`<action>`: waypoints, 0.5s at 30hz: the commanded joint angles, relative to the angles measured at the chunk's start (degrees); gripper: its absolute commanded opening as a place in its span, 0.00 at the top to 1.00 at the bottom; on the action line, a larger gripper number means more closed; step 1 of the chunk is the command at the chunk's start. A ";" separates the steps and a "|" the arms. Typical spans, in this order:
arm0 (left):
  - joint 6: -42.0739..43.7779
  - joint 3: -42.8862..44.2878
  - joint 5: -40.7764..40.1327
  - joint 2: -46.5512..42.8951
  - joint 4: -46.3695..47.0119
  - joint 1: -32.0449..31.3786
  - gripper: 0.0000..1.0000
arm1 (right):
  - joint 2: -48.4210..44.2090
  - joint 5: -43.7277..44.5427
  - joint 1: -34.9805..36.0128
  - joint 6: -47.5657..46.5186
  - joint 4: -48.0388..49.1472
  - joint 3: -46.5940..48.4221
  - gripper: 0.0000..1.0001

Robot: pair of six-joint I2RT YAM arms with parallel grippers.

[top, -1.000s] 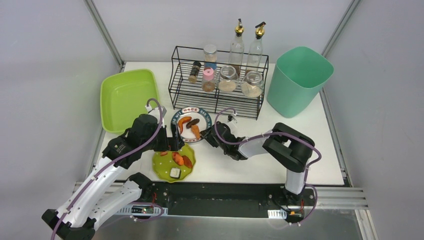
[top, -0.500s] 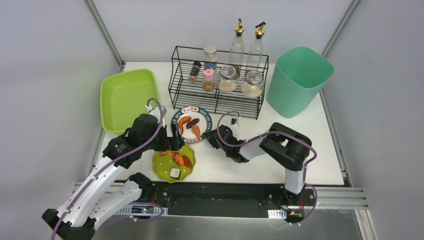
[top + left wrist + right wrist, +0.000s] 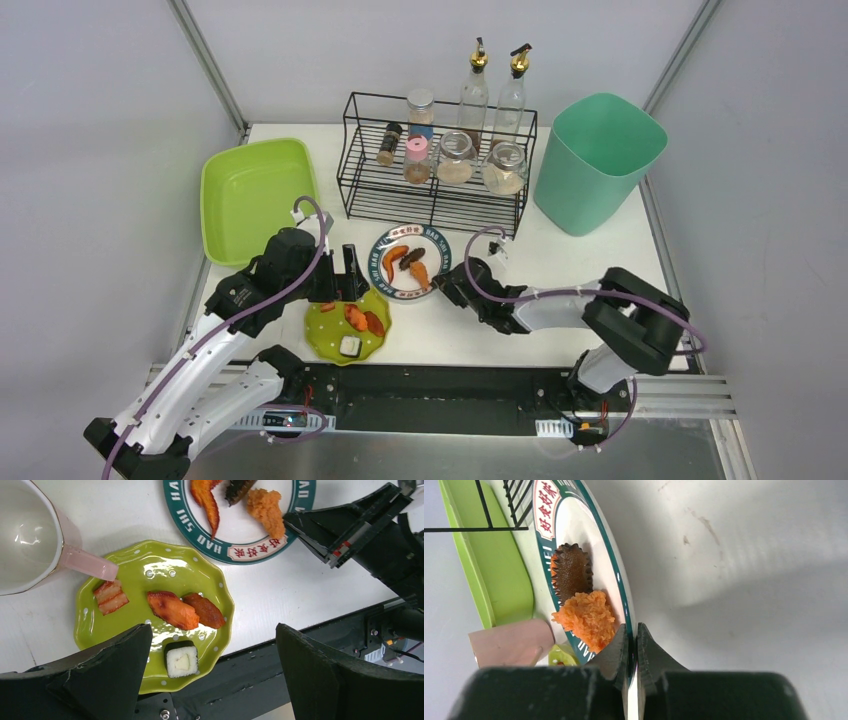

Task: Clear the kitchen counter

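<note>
Table (image 3: 470, 345), white and wide, fills the middle of the top view, with its black-and-metal rail along the near edge and a lime-green tub (image 3: 250, 195) on its left end. Beside the tub, the left arm covers a pink mug (image 3: 30, 535) from above. The left wrist view shows the mug, cut off by that frame's left and top edges, its handle ending at the rim of a scalloped green plate (image 3: 165, 575). The left gripper (image 3: 212, 635) hangs over that plate with jaws wide apart, holding nothing; a sushi piece (image 3: 181, 661) and three browned morsels lie on it. Next right, a teal-rimmed white plate (image 3: 437, 245) carries three pieces of food. From above, the right gripper (image 3: 447, 290) at its near-right edge is too dark to read. The right wrist view settles it: the jaws are pinched together on the plate's rim. A black wire rack (image 3: 435, 195) of jars and bottles stands close behind the plate, and a mint bin (image 3: 598, 160) stands at far right.
</note>
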 commanded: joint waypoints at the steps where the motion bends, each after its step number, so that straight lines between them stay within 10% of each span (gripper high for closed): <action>1: 0.80 -0.51 -1.46 -0.49 0.82 0.11 0.01 | -9.50 1.37 0.01 -0.83 -6.18 -2.25 1.00; 15: 0.46 -0.81 -2.12 -0.67 0.82 0.11 0.01 | -43.80 1.94 1.12 -2.57 -24.89 -8.65 1.00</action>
